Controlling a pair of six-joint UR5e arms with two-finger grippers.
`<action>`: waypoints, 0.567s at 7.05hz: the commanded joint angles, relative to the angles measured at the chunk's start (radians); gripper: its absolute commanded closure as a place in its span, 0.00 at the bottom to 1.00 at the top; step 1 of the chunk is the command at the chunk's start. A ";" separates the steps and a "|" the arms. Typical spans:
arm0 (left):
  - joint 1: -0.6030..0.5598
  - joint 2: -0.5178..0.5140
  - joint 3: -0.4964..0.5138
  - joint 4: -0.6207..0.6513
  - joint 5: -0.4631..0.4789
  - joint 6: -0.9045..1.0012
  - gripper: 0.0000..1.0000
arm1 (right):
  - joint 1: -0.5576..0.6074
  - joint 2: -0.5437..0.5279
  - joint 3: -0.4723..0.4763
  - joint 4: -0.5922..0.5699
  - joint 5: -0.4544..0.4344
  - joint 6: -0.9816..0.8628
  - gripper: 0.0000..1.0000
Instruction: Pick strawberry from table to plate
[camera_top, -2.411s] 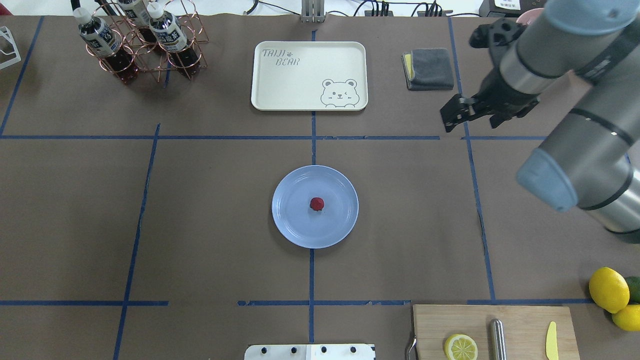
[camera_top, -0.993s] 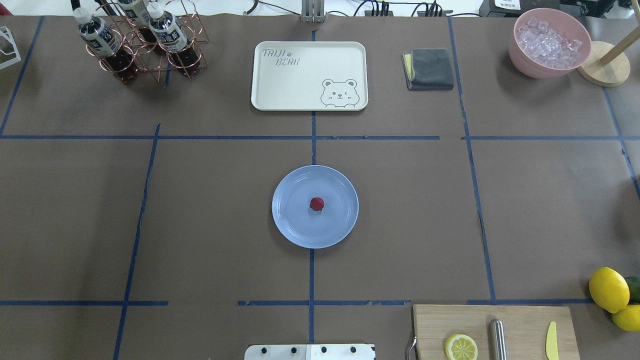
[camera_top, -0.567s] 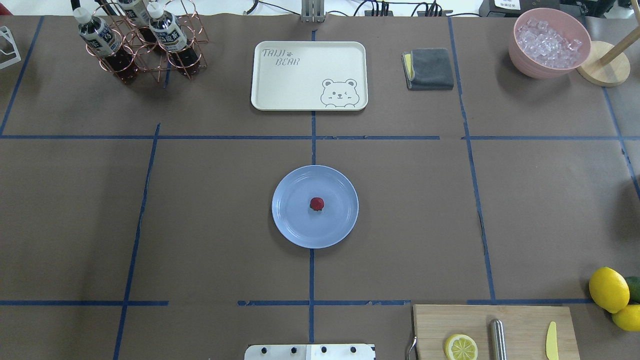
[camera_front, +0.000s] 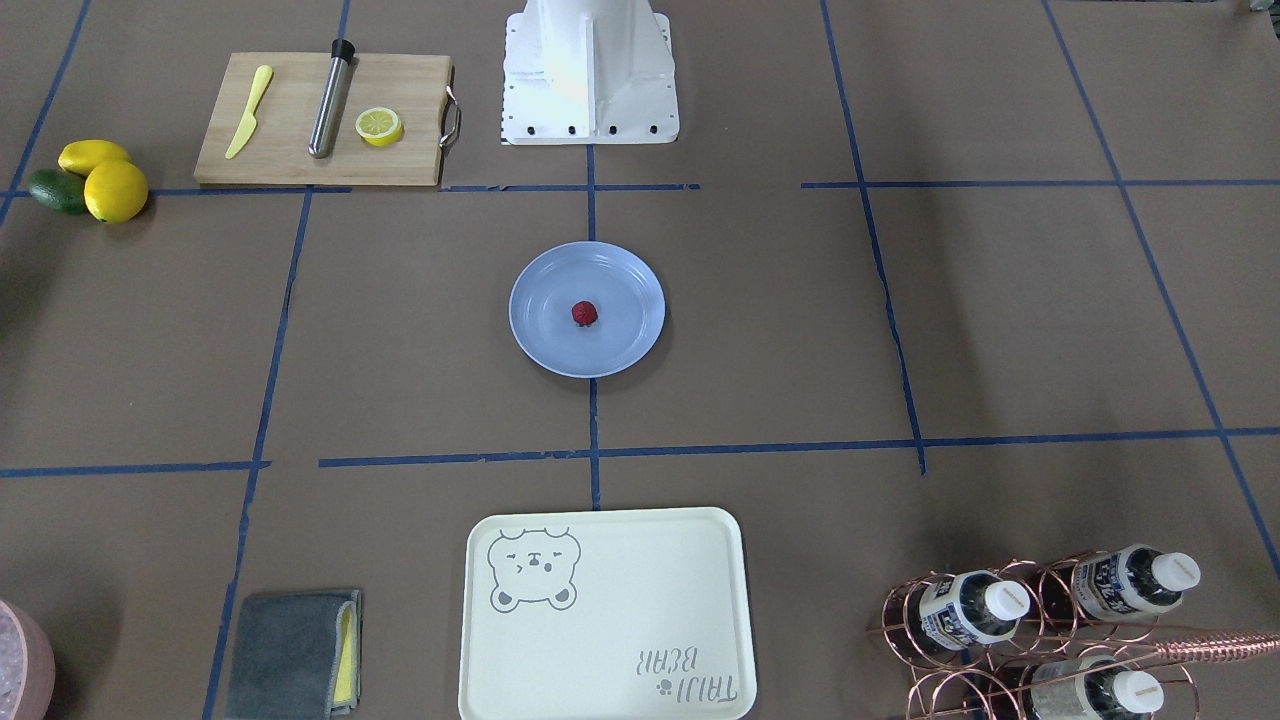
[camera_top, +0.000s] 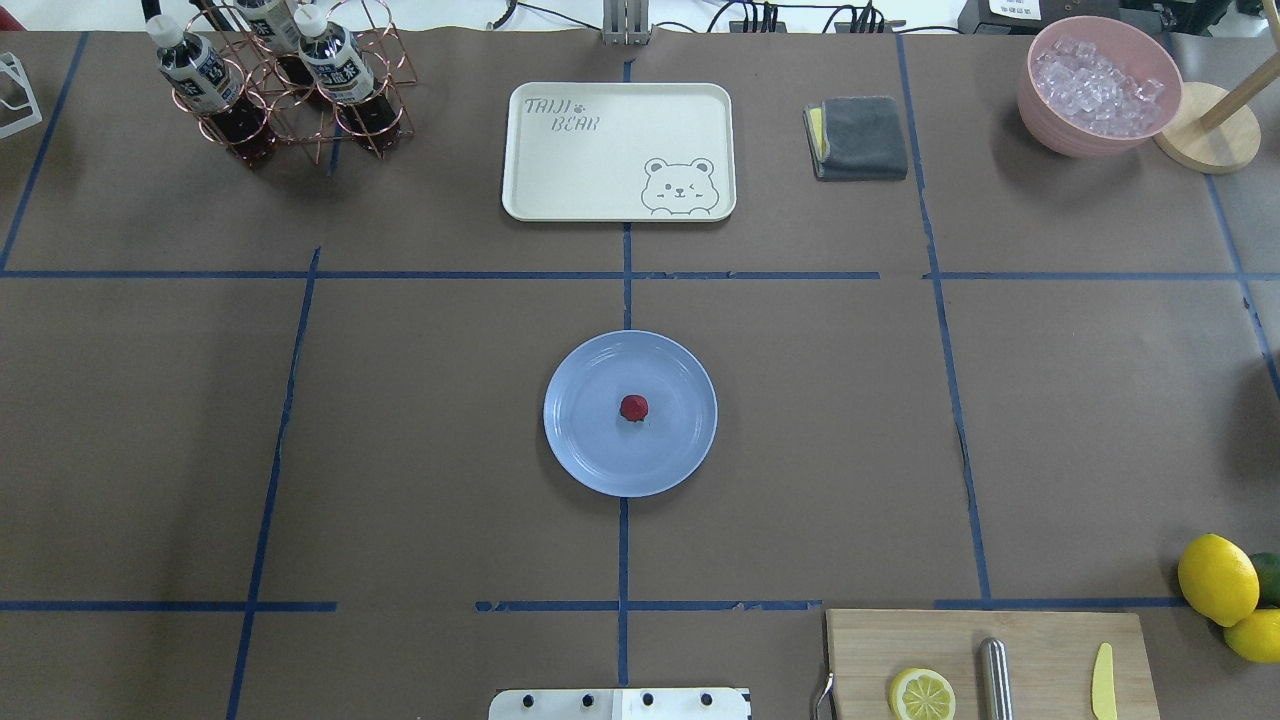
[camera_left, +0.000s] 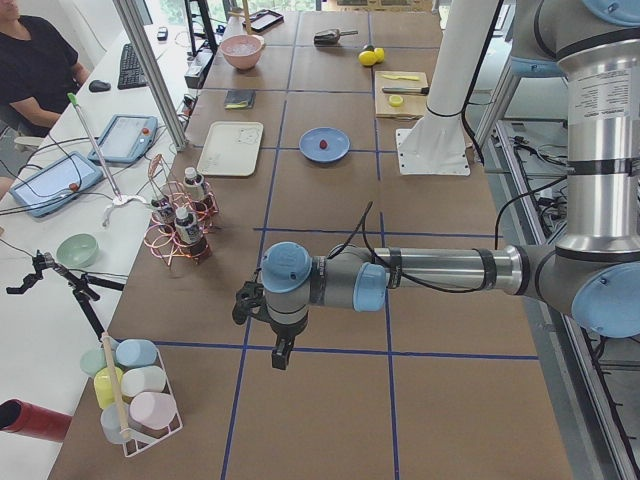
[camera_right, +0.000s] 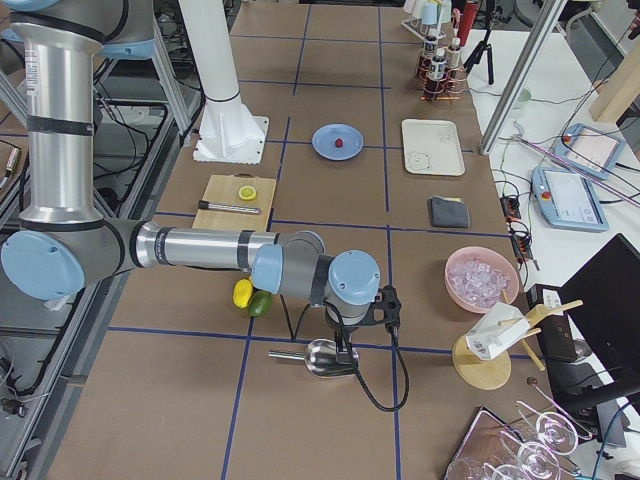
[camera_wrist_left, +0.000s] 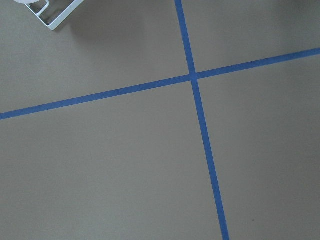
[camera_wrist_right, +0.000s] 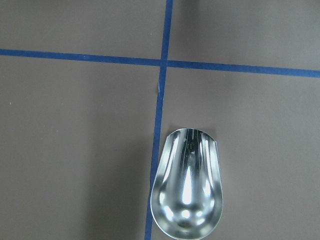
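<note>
The strawberry (camera_top: 633, 407) lies at the middle of the plate (camera_top: 590, 465), which sits in the centre of the table (camera_top: 420, 430), far from every edge. Both arms are well apart from it. The left arm (camera_left: 440, 268) stretches level over the table's left end, wrist bent down, the left gripper (camera_left: 281, 358) pointing down above the paper; it is open. The right arm (camera_right: 200, 247) reaches level over the right end, the right gripper (camera_right: 343, 340) hanging over a metal scoop (camera_wrist_right: 187, 195); it is open too.
</note>
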 joint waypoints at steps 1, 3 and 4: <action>0.002 -0.005 -0.002 -0.001 -0.002 -0.003 0.00 | 0.001 -0.005 0.000 -0.001 -0.005 0.014 0.00; 0.005 -0.012 -0.002 -0.001 -0.002 -0.003 0.00 | 0.002 -0.024 0.002 -0.001 -0.003 0.025 0.00; 0.005 -0.031 0.000 0.002 0.000 -0.006 0.00 | 0.004 -0.031 0.005 -0.001 -0.001 0.027 0.00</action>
